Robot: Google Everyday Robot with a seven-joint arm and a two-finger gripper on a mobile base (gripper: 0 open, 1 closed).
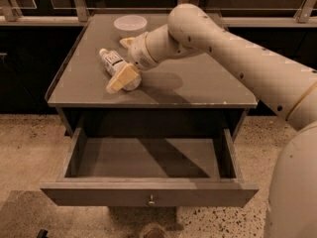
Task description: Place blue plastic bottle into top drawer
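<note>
The blue plastic bottle [111, 60] lies on its side on the grey table top [198, 83], with its white cap pointing to the far left. My gripper [123, 78] is down at the bottle's base end, touching or partly covering that end, but the base shows past my finger. The arm reaches in from the right. The top drawer [148, 193] is pulled open below the table's front edge. Its inside shows nothing in it, and a small round knob [151, 200] sits at the centre of its front.
A white bowl [130, 24] stands at the back of the table top. A bit of my gripper's other finger [126, 41] shows behind my wrist. A raised rim runs along the table's left side. Speckled floor surrounds the cabinet.
</note>
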